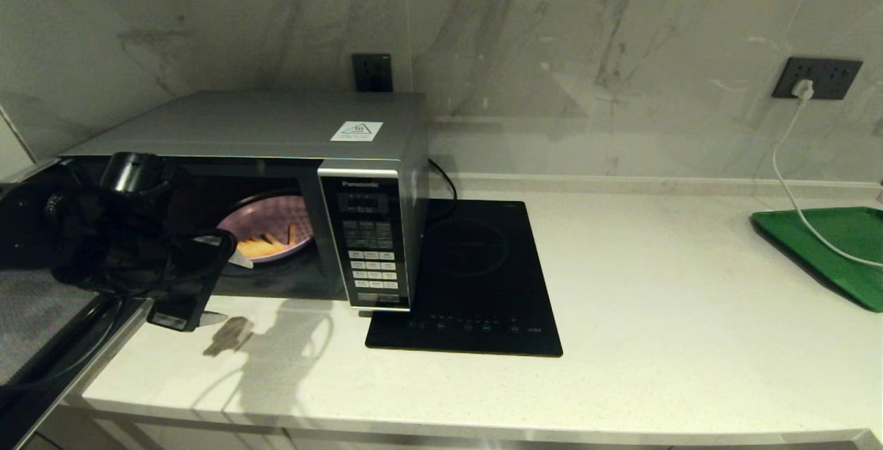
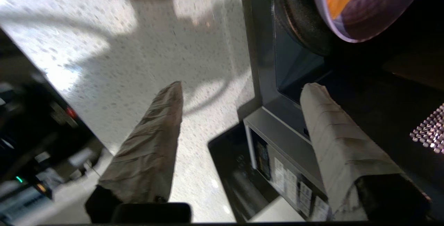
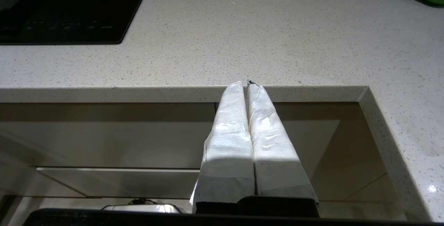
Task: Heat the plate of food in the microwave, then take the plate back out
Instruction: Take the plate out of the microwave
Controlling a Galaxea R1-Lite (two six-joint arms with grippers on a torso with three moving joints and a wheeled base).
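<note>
The microwave (image 1: 276,188) sits at the left of the head view with its door swung open, and the plate of food (image 1: 272,236) is seen inside on the turntable, fries piled toward its front edge. The left gripper (image 1: 219,291) is held at lower left, just outside the cavity mouth, fingers spread wide with nothing between them. In the left wrist view the plate's lilac rim (image 2: 333,28) shows at upper right. The plate is judged light, stiff and a little slippery; the near rim should be pinched and kept level, or fries may be spilled. The right gripper (image 3: 247,84) is parked above counter height, out past the front edge (image 3: 173,93), fingers pressed together, empty.
</note>
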